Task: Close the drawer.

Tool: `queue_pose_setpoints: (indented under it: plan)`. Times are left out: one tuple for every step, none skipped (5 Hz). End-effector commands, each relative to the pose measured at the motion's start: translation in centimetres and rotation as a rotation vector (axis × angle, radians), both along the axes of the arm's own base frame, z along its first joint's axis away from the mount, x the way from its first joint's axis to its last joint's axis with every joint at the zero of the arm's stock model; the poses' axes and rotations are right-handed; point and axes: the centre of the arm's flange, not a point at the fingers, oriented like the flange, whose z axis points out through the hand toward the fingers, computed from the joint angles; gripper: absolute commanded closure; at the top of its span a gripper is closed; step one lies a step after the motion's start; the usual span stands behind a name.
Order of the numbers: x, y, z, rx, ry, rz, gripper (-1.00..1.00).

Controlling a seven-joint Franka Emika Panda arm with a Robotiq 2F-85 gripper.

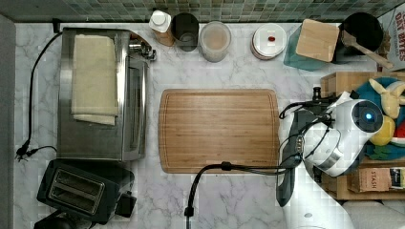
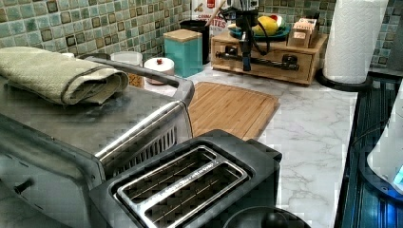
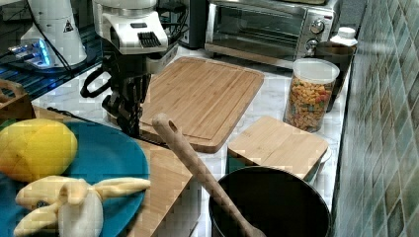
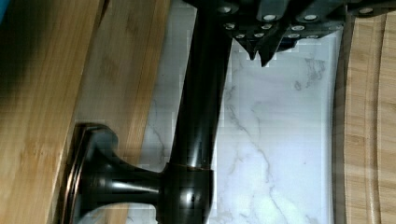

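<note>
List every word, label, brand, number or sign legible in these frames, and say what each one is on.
"OAT BITES" on the cereal box at the top view's right edge; the line above it is cut off.
"STASH" on the tea box sitting on the drawer unit.
A warning triangle sign on the white robot base; no words readable.
The left view's box lettering is too blurred.

A narrow strip of white marble counter [image 4: 275, 140] lies open between the drawer's long dark metal bar handle [image 4: 198, 102] and the flat bamboo cutting board [image 1: 218, 130]. The black gripper [image 4: 261, 51] hangs over that gap, just beside the handle.
</note>
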Motion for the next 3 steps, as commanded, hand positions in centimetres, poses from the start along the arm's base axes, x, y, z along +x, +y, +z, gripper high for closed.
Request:
queue_pose_setpoints:
  plan:
    - [-5.34, -15.02, 10.91, -0.24, -0.188, -0.151, 1.0]
    - [-5.34, -15.02, 10.91, -0.24, -0.188, -0.151, 1.0]
    - [-5.34, -15.02, 10.92, -0.24, -0.188, -0.151, 1.0]
